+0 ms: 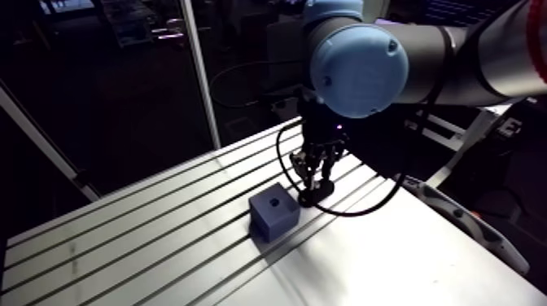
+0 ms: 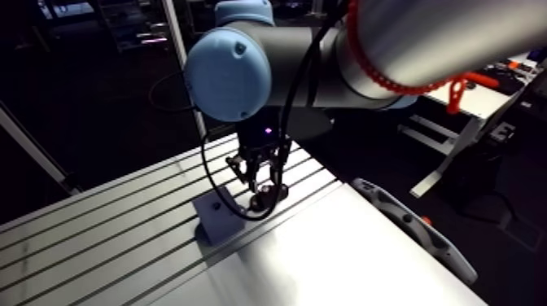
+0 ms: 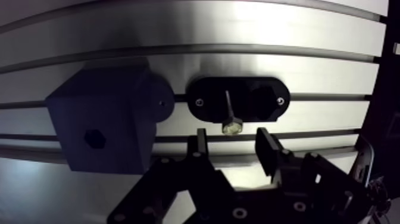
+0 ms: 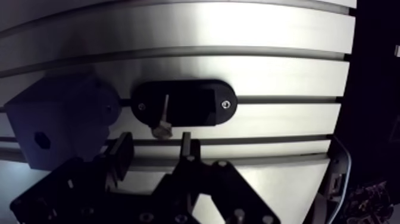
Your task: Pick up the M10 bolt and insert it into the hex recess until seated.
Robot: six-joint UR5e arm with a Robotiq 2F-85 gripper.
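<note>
- Slotted table (image 3: 297,65) carries a dark block (image 3: 119,101) with the hex recess (image 3: 94,138) in its upper face. A black oval holder (image 3: 265,98) sits just beside the block.
- The bolt (image 3: 228,107) rests in that holder, apart from the block, and nothing grips it.
- Its long axis runs roughly across the table's slots. The head is at the holder's near edge, toward the gripper (image 3: 232,140), and the thin shaft points away.
- Whether it lies flat or is propped head-up cannot be told.
- The jaws stand apart, one finger (image 3: 199,146) to each side of the bolt head and just short of it, touching nothing.
- The step in hand looks like the approach to the pick, with insertion not yet begun.
- The next move probably calls for advancing until the fingers straddle the bolt, then closing squarely on it.
- After that comes lifting it, carrying it sideways over the block, and lining its axis up with the recess.
</note>
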